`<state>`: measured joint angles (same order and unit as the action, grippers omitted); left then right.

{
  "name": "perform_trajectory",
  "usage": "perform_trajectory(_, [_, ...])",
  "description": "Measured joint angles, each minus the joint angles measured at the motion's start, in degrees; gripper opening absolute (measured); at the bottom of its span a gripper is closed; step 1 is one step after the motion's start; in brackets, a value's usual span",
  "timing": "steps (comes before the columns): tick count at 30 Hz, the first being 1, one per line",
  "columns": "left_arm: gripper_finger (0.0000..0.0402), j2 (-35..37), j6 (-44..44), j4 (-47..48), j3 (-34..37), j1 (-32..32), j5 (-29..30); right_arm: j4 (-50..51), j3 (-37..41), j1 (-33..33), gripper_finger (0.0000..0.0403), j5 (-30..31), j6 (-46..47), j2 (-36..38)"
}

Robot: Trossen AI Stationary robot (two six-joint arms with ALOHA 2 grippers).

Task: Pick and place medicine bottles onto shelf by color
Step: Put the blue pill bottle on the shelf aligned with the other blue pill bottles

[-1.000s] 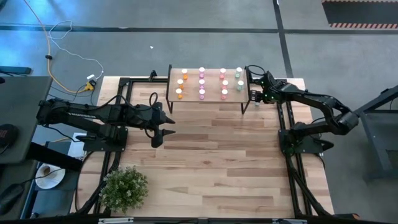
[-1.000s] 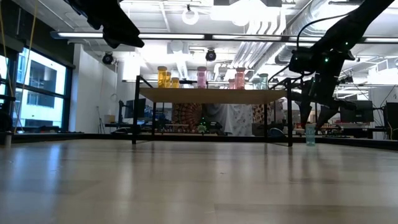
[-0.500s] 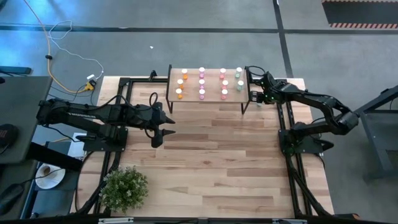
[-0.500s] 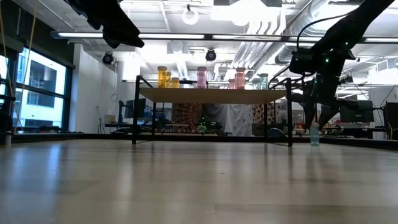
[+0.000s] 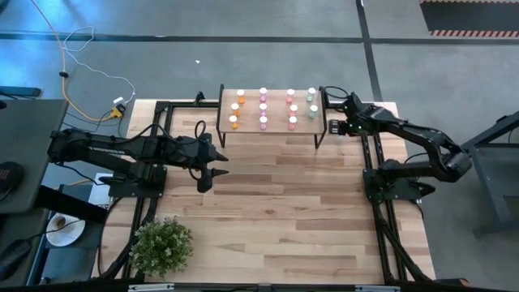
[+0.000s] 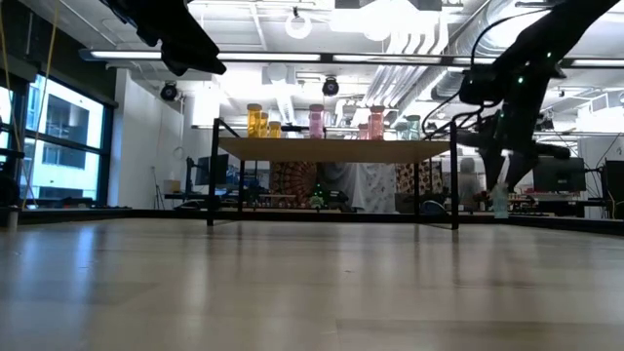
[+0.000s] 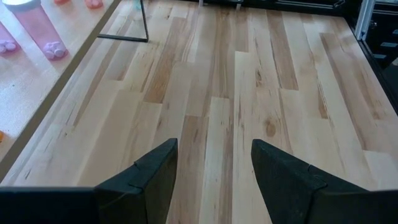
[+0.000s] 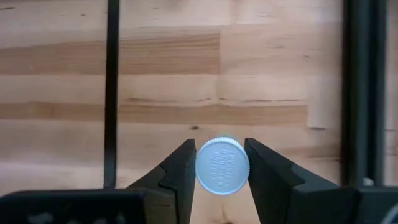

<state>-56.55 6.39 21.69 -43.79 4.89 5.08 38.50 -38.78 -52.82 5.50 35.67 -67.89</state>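
Gripping the last bottle (image 8: 222, 166) by its white cap, your right gripper (image 8: 221, 163) had both fingers closed against it, beside the shelf's (image 5: 251, 97) right end and just off the tabletop (image 5: 276, 203). A straight lift before any sideways travel would have cleared the shelf's black leg (image 8: 112, 87) and the arm's frame rail (image 8: 357, 87); the pale-green row (image 5: 311, 102) lay nearest. Your left gripper (image 7: 213, 180) waited open and empty over bare tabletop, well apart.
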Motion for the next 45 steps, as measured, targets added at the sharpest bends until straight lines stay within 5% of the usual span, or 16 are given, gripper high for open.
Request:
perform_trajectory(12, [0.0196,-0.01,0.0,-0.02,0.0,0.0,0.0,12.18,-8.05,4.63,0.0115,0.24,0.51,10.69])
perform_trajectory(19, [0.0196,0.0,0.0,-0.02,0.0,-0.02,0.0,19.14,-17.62,10.14,0.0115,5.48,1.83,12.78])
perform_trajectory(31, [0.0196,0.0,0.0,-0.02,0.0,-0.02,0.0,19.89,-29.08,20.2,0.0115,8.5,1.85,11.37])
perform_trajectory(45, [0.0196,0.0,0.0,-0.04,0.0,-0.02,0.02,15.17,-29.95,26.03,0.0114,4.91,1.01,1.92])
